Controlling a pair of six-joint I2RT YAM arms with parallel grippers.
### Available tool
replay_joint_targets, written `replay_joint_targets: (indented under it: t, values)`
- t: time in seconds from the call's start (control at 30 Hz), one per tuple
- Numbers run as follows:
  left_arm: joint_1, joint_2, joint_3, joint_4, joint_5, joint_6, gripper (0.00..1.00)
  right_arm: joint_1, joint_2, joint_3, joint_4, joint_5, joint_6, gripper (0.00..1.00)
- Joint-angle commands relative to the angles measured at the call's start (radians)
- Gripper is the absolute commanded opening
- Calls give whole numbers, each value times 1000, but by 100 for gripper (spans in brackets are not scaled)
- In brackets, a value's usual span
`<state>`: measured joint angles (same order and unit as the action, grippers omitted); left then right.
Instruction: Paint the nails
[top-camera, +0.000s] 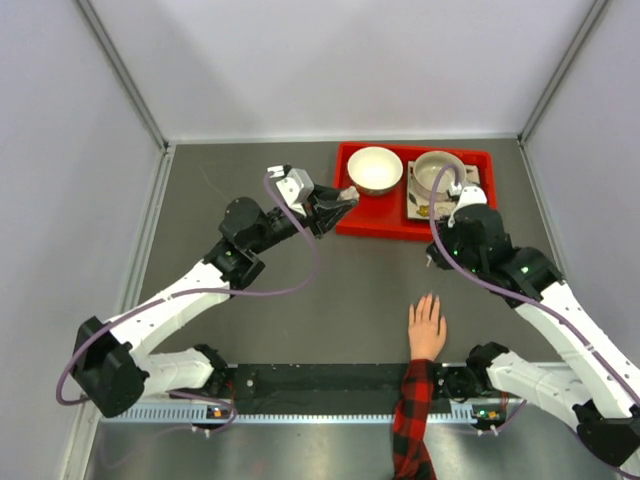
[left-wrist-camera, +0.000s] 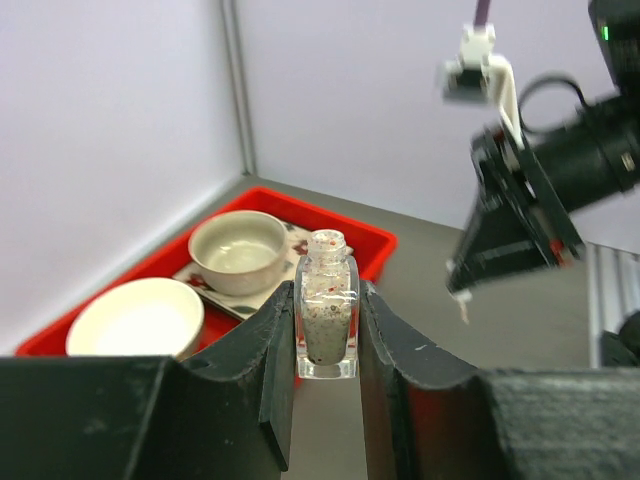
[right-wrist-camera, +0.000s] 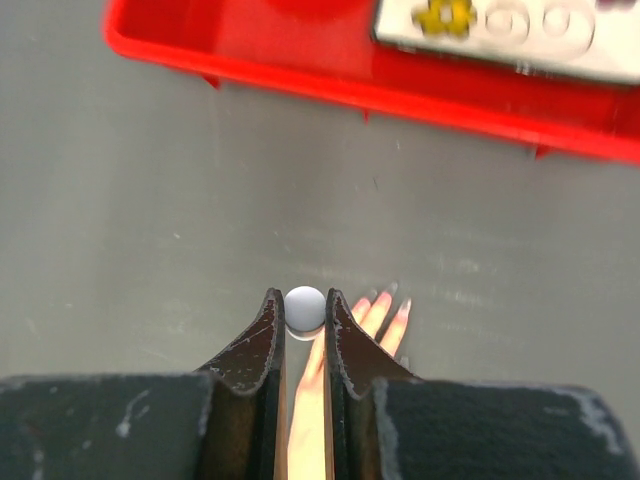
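Note:
A person's hand (top-camera: 427, 326) in a red-and-black plaid sleeve (top-camera: 412, 420) lies flat, palm down, on the grey table. Its nails (right-wrist-camera: 404, 304) are pale and long at the fingertips. My right gripper (top-camera: 435, 262) hovers just beyond those fingertips, shut on the round white cap (right-wrist-camera: 305, 308) of a polish brush. The small brush tip (left-wrist-camera: 463, 308) hangs below it. My left gripper (top-camera: 338, 204) is raised beside the red tray and is shut on an uncapped clear bottle (left-wrist-camera: 326, 322) of white speckled polish, which it holds upright.
A red tray (top-camera: 365, 226) at the back holds a white bowl (top-camera: 375, 170) and a grey bowl (top-camera: 438, 172) on a patterned square plate. A black rail (top-camera: 330, 380) runs along the near edge. Grey walls close in on both sides.

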<state>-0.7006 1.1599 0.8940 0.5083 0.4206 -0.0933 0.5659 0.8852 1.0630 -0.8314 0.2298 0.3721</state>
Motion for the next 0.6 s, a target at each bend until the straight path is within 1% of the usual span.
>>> replay_joint_targets:
  t: [0.0,0.1,0.23,0.33,0.43,0.57]
  values:
    - [4,40,42,167,-72,43,0,-24,-34,-111,40,13,85,0]
    - [4,49,26,209,-92,55,0,-35,-52,-213,104,12,112,0]
    - [4,64,31,225,-117,75,0,-80,-37,-284,159,-24,139,0]
    - [6,90,48,237,-99,73,0,-116,-17,-301,181,-41,136,0]
    - [6,122,62,265,-100,63,0,-136,-14,-294,176,-26,113,0]
    - [6,168,86,282,-88,53,0,-179,21,-305,196,-70,105,0]
